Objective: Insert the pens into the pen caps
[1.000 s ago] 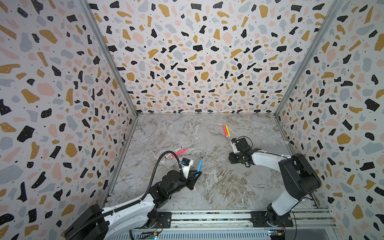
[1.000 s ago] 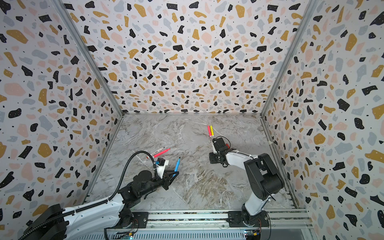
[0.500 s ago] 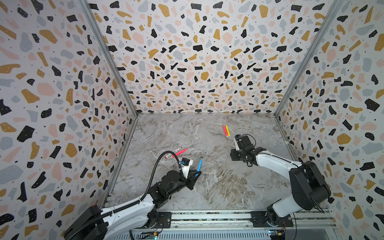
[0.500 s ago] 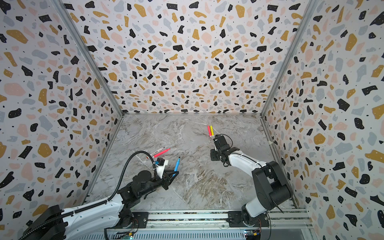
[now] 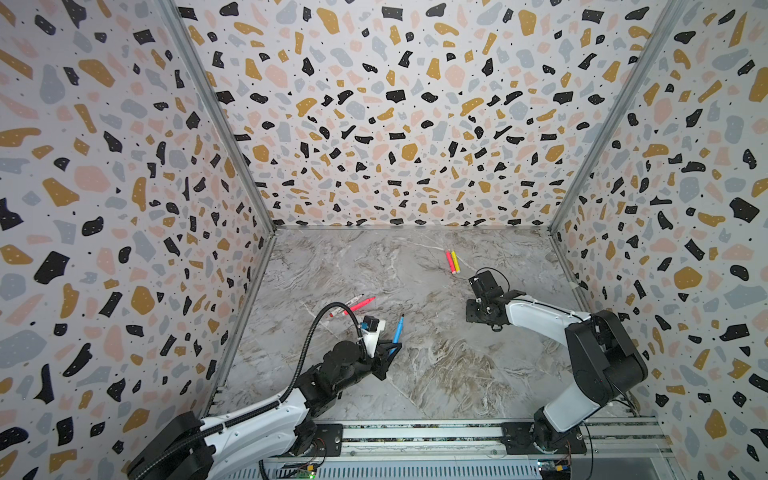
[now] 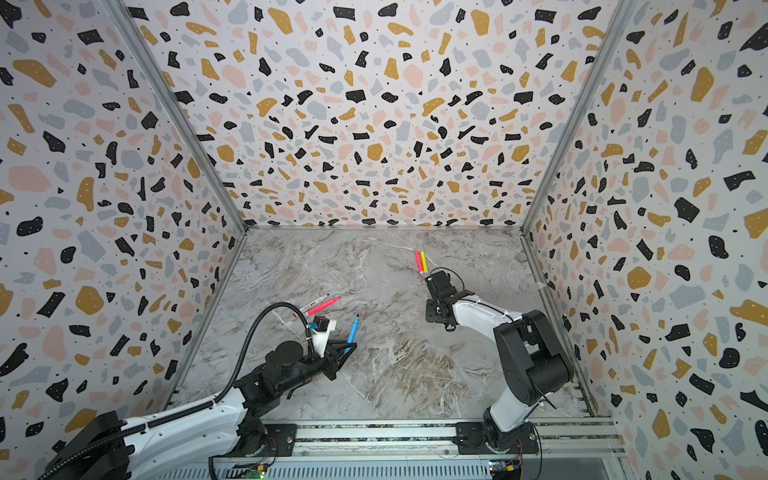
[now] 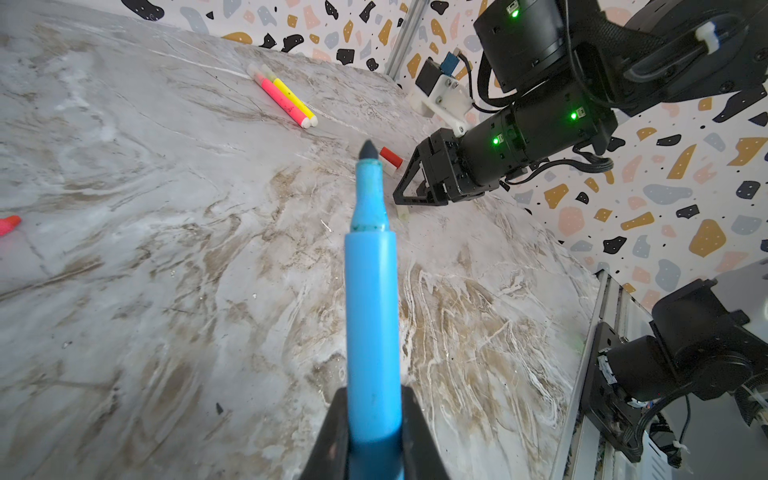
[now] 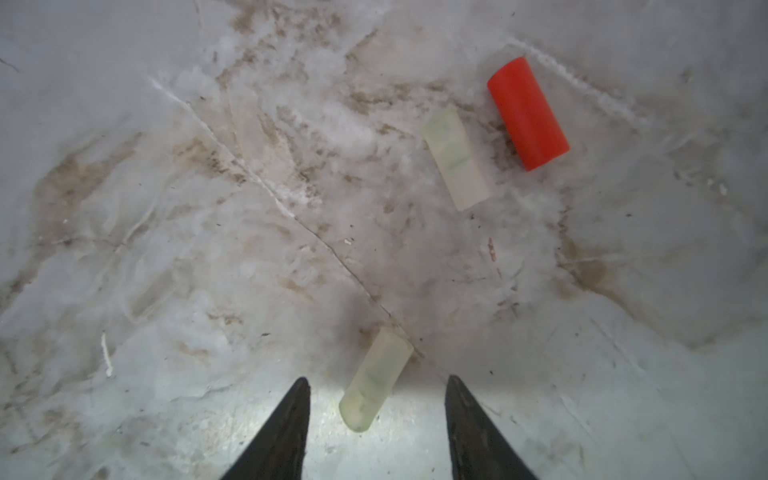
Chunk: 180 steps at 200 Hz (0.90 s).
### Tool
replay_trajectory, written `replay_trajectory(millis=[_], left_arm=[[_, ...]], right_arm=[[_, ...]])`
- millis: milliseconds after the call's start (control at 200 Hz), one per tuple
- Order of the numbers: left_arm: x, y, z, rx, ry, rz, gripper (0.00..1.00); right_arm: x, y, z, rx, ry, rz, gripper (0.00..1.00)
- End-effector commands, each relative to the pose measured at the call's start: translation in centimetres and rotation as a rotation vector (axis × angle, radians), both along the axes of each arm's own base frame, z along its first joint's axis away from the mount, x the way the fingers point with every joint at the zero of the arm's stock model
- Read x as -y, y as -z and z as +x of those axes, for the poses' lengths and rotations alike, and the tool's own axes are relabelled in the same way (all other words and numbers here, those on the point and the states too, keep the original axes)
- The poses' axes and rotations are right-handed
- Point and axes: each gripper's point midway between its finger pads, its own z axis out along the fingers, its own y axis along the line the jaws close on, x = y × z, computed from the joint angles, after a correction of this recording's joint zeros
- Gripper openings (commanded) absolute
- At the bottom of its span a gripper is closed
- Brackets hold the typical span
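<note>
The uncapped blue pen point(image 7: 370, 291) was held aloft, tilted; the red cap point(image 8: 528, 113), neighbouring clear cap point(image 8: 457, 158) and farther clear cap point(image 8: 376, 380) lay flat.

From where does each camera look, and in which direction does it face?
Top views: high above the front edge, looking down toward the back wall; left arm and right arm both show.
Left wrist: on the left arm, looking along the left gripper, shut on the blue pen, toward the right arm.
Right wrist: on the right arm, looking down at the table past the open right gripper, a clear cap between its jaws.
Shared: both wrist views show the red cap.
</note>
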Motion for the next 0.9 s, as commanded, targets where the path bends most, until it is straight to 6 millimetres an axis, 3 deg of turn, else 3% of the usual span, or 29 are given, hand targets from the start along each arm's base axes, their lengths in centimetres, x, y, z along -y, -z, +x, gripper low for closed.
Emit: replay_trajectory(millis=[0,621,896], left_arm=[[-0.3,-0.4,0.2,0.033,-0.015,-0.008,0.0],[-0.3,-0.3,0.3,0.03,-0.016,0.001,0.0],[-0.4,-0.3,0.3,0.031,-0.019,0.003,0.0]], right_arm=[[-0.2,-0.8,0.7,0.009,0.021,0.009,0.52],[-2.9,1.6,0.7,-0.056,-0.089,0.025,0.42],[-2.1,1.6,0.5,-0.056,-0.077,-0.023,0.36]])
